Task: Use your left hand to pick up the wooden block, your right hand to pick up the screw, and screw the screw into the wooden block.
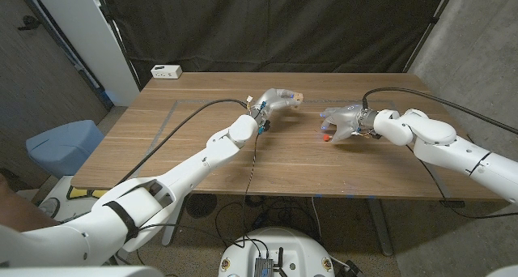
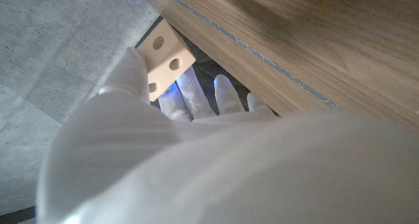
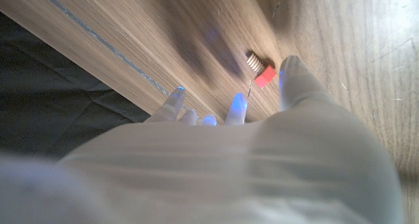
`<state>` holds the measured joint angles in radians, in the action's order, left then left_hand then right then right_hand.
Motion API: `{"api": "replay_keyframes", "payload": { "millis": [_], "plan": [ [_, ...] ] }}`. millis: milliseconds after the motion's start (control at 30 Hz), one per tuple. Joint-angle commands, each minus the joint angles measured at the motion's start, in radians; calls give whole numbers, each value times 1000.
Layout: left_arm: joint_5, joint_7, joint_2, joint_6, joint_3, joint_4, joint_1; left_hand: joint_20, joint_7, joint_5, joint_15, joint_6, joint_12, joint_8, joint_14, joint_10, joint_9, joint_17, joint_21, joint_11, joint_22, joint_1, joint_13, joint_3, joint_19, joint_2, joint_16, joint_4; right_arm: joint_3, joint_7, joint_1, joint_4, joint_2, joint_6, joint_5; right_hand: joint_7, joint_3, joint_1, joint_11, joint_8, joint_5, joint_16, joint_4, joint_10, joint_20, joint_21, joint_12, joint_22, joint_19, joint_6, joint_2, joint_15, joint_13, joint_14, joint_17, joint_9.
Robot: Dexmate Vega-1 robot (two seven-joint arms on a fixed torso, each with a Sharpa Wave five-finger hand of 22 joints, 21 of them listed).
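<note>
Wooden table (image 1: 231, 176), dark curtain behind.

Wooden block (image 2: 163, 59): pale, round holes on face, held up off table in left hand (image 1: 275, 104), pinched between thumb and fingertips.

Screw (image 3: 259, 69): red head, ridged shaft, lying on table just beside right hand's fingertips (image 3: 237, 105).

Right hand (image 1: 344, 121): low over table near screw, fingers spread, holding nothing yet.

Step now, I think: grab screw. Do it well: come down slow, pinch red head, leave shaft poking out. Keep block steady, hole facing screw.
</note>
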<state>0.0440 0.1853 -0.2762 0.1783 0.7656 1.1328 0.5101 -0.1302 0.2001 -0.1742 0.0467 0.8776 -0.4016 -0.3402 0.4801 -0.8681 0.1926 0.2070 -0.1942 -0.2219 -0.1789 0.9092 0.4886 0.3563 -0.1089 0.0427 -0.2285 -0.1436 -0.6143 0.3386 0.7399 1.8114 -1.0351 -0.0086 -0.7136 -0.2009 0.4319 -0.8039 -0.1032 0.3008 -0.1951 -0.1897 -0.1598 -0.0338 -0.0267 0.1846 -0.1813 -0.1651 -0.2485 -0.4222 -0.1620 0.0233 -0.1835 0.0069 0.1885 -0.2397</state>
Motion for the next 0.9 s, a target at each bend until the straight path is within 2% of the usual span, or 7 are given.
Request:
{"api": "replay_keyframes", "payload": {
  "millis": [33, 467, 900],
  "plan": [
    [-5, 0, 3, 0, 3, -6, -4, 0, -3, -7, 106, 31, 5, -4, 7, -8, 5, 2, -8, 1, -4, 3, 1, 0, -1, -19, -6, 4, -11, 4, 0, -2, 10, -21, -5, 6, -1, 17, 7, 12, 0, -7, 4, -1, 3, 6, -4, -4, -3, -12, -2, 2, -5, -7, 5, -4],
    [-9, -1, 6, 2, 7, -14, -8, 1, -3, -8, 105, 33, 7, -3, 7, -11, 5, 2, -8, 1, -4, 4, 1, -1, -1, -23, -6, 4, -20, 6, 1, 2, 18, -42, -9, 11, -3, 21, 18, 26, 0, -8, 4, -3, 6, 7, -6, -5, -7, -30, -1, -1, -5, -5, 6, -10],
    [-11, -2, 4, -1, 9, -14, -9, 3, -7, -8, 107, 36, 9, -3, 8, -14, 6, 2, -9, 1, -4, 2, 2, -3, -2, -26, -7, 5, -32, -13, -4, -11, 30, -45, -19, 13, 1, 12, 13, 50, -2, -11, -1, -11, 7, 8, -9, -5, -14, -70, 5, 1, -5, 0, 6, -17]
  ]
}}
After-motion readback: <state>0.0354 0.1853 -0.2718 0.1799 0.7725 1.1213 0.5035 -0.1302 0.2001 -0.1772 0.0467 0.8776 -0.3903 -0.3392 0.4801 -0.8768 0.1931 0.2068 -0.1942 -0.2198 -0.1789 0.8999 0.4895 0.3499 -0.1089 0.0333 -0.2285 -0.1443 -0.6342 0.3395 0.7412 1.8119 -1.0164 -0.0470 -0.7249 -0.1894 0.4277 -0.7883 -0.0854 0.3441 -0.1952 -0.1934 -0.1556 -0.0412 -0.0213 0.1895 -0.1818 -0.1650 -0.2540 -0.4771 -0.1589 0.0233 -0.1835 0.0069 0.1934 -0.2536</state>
